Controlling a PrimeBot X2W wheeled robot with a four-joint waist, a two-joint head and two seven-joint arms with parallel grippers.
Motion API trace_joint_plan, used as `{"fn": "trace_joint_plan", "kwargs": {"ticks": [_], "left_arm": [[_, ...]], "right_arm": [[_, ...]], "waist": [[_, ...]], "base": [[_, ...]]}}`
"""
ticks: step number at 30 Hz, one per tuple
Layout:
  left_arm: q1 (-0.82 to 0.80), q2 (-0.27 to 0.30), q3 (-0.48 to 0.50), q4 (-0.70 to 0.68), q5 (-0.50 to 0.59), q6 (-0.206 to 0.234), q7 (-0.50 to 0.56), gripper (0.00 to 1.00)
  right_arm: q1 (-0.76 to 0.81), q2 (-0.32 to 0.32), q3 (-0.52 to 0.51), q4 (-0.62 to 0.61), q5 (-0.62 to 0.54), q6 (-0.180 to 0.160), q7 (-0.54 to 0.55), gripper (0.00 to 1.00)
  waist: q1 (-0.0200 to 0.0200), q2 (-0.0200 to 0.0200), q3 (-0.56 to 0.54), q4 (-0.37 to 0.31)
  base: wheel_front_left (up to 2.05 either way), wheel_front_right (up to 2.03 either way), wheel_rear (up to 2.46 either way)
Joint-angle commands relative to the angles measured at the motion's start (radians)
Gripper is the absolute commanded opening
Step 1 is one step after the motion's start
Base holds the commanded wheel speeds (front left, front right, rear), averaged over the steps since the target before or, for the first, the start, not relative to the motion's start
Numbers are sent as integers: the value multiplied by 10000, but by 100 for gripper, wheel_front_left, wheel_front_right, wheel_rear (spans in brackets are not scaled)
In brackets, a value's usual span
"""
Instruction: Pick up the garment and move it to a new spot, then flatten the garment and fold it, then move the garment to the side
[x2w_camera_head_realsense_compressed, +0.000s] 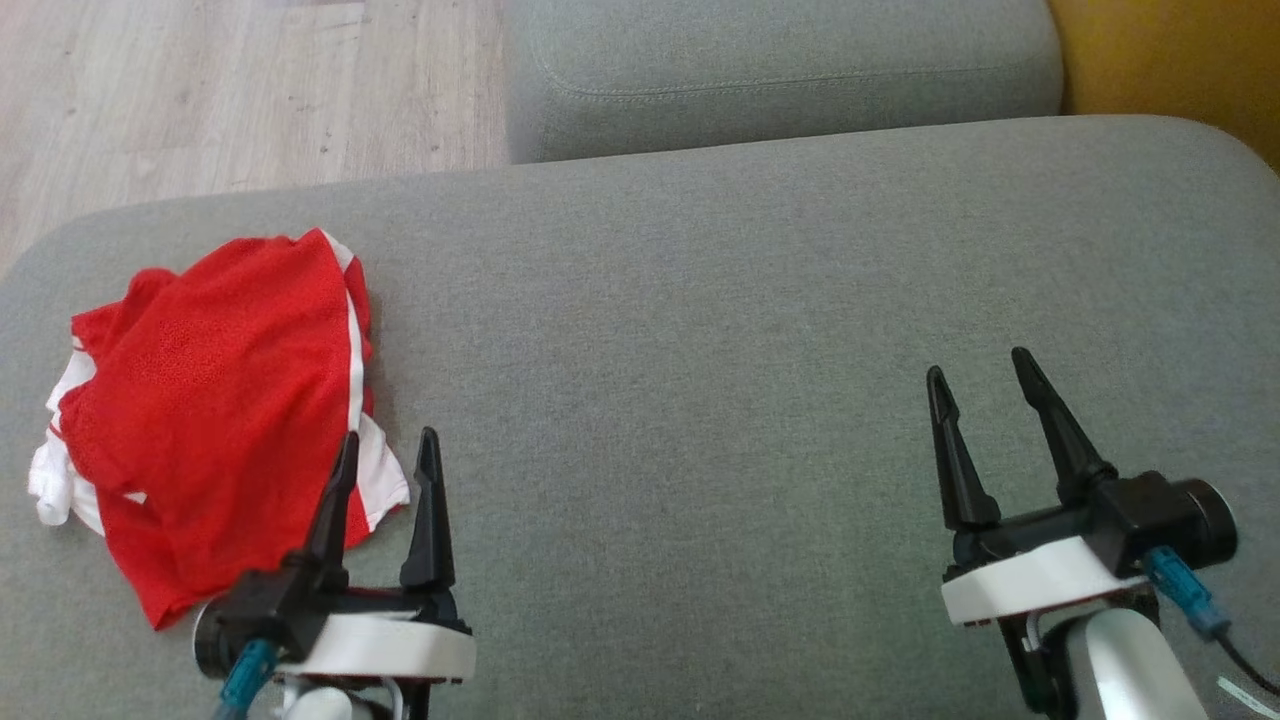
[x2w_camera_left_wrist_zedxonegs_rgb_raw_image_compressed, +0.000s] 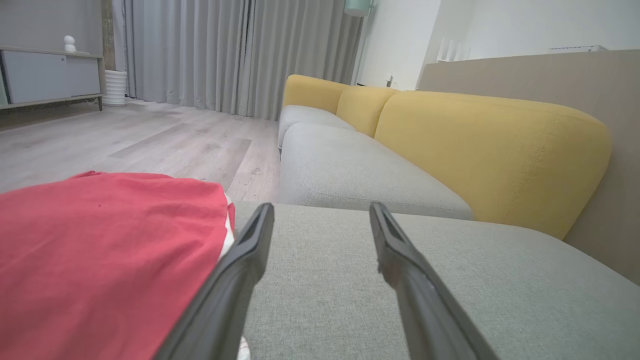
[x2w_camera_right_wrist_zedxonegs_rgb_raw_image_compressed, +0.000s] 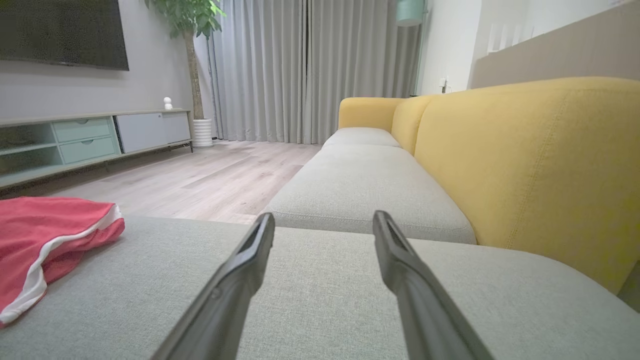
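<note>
Garment of red mesh with white side stripes (x2w_camera_head_realsense_compressed: 215, 400) lies crumpled at the left end of a broad grey fabric sofa seat (x2w_camera_head_realsense_compressed: 750, 330), with the robot's left gripper (x2w_camera_head_realsense_compressed: 388, 440) poised at the heap's near right edge. That gripper's two long dark fingers stand fully apart and grip nothing. Its outer finger overlaps the white-striped hem in the head view, though whether it touches the cloth cannot be told. Well apart to the right, the right gripper (x2w_camera_head_realsense_compressed: 978, 362) hovers over bare grey upholstery, its jaws likewise spread wide and empty. Beyond both grippers a second grey seat cushion (x2w_camera_head_realsense_compressed: 780, 70) adjoins the first, backed by a mustard-yellow padded backrest (x2w_camera_head_realsense_compressed: 1170, 60). Pale wood-plank flooring (x2w_camera_head_realsense_compressed: 200, 90) runs past the garment's far side. The right wrist view takes in long grey curtains (x2w_camera_right_wrist_zedxonegs_rgb_raw_image_compressed: 300, 70), a low grey-and-green media cabinet (x2w_camera_right_wrist_zedxonegs_rgb_raw_image_compressed: 90, 135), a potted tree in a white ribbed planter (x2w_camera_right_wrist_zedxonegs_rgb_raw_image_compressed: 185, 15) and a dark wall-mounted screen (x2w_camera_right_wrist_zedxonegs_rgb_raw_image_compressed: 60, 30).
</note>
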Motion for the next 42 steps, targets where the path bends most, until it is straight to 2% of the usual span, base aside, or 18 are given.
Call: {"fn": "trace_joint_plan", "kwargs": {"ticks": [1,7,14,21,26,37,42], "left_arm": [[-461,96,185,-411,303,45,-145,100],[-401,95,143,-436,788,-40,-323,100],[-273,94,171,-485,-259,-294,-530,100],[-97,94,-35,360,-806,-320,-578,100],[-223,94,-221,1111,-827,-243,-578,100],[-412,94,-201,1395,-953,-230,-579,100],[-414,93,-171,1440,-911,-178,-579,100]], "right_arm": [[-472,-87,237,-420,-317,-7,-143,100],[-350,-90,263,-556,-768,-7,-320,100],[-126,-94,137,-485,943,-7,-527,100],[164,-95,201,346,1799,-7,-575,100],[119,-95,321,1017,1983,-7,-575,100],[-42,-95,223,1072,2130,-7,-575,100],[3,-95,309,1060,2175,-7,-575,100]], "waist": [[-1,0,1,-1],[-1,0,18,2],[-1,0,-33,-23],[-1,0,-110,-58],[-1,0,-124,-97],[-1,0,-143,-65],[-1,0,-202,158]], "base": [[0,0,0],[0,0,0],[0,0,0],[0,0,0],[0,0,0],[0,0,0],[0,0,0]]}}
